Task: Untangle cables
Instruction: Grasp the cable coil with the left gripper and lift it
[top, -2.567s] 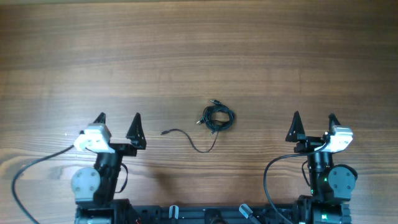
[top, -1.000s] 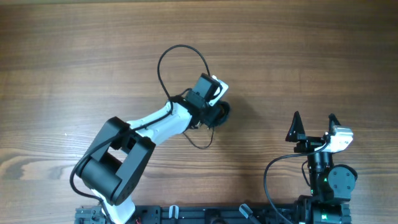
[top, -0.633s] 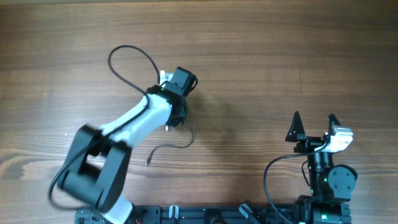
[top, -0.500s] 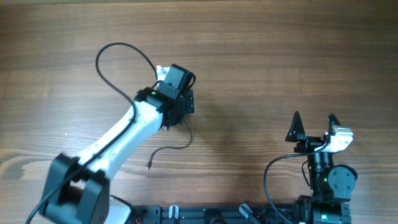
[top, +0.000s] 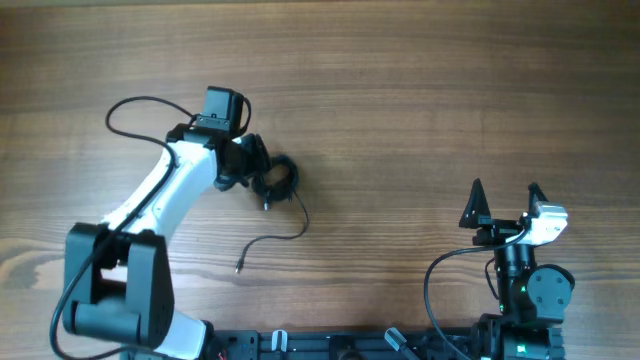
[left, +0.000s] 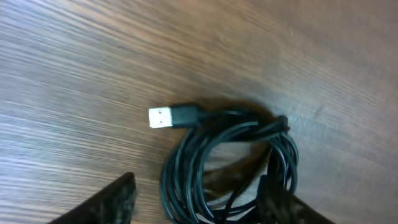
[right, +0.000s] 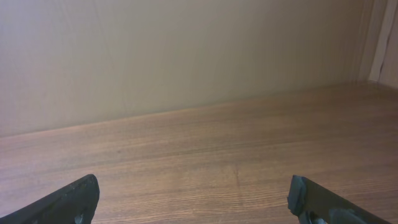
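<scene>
On the wooden tabletop (top: 420, 90), the left jaws straddle the coiled cables (left: 277, 155), half-spread; closing could clamp several loops, tightening the tangle. Right jaws gape wide.

We log the table (top: 400, 80) as brown wood grain, smooth, low sheen. Cables (left: 180, 180): black rubbery jacket, slightly glossy. Plug (left: 160, 117): bare silvery metal tip, black plastic body. Left arm (top: 170, 190): white glossy plastic shell, black joints. Left gripper (left: 199, 186) and right gripper (right: 193, 183): matt black, plastic-looking to us.
</scene>
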